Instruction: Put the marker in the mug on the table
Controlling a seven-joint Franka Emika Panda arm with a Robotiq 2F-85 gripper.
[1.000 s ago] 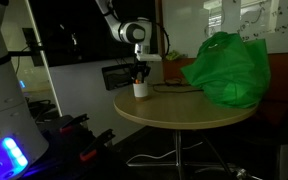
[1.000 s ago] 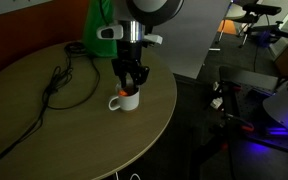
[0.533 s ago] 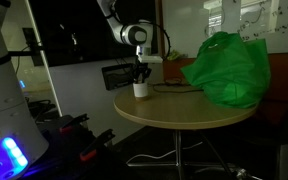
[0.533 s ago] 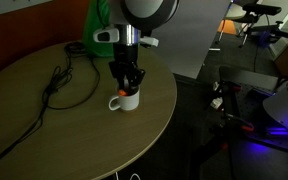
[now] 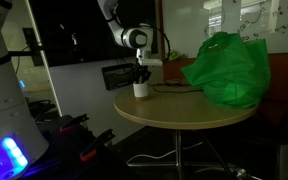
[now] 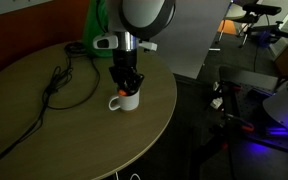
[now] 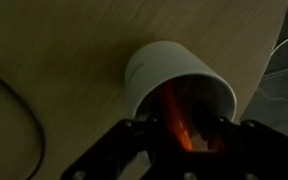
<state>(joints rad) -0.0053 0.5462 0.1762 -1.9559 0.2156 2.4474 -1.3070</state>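
Key relation: the marker point(image 7: 177, 112) lies straight below my gripper point(image 7: 184, 138), between the two fingers, with its lower part inside the mouth of the mug point(image 7: 159, 62).
Marker axis: from the wrist view I judge that it runs roughly along the gripper's own line, pointing down into the mug and leaning a little. It is not lying flat.
Jaws: the fingers stand on either side of the marker with a visible gap between them. The wrist view is dark and blurred, so I cannot tell whether the pads press the marker or have yet to close on it.
Gripper over mug: in both exterior views the gripper hangs upright just above the mug rim point(image 6: 126, 101), very near or touching it.
Mug position: it stands upright on the table point(image 6: 44, 130), near the edge.
Nearer arm: there is only one arm, and it is already at the mug.
Next move, my judgement: close the jaws on the marker, then lift it straight up out of the mug.
Count: one marker, one mug, one table, one gripper.
Also present: one green bag point(image 5: 227, 68) and one black cable point(image 6: 56, 88), both apart from the mug.
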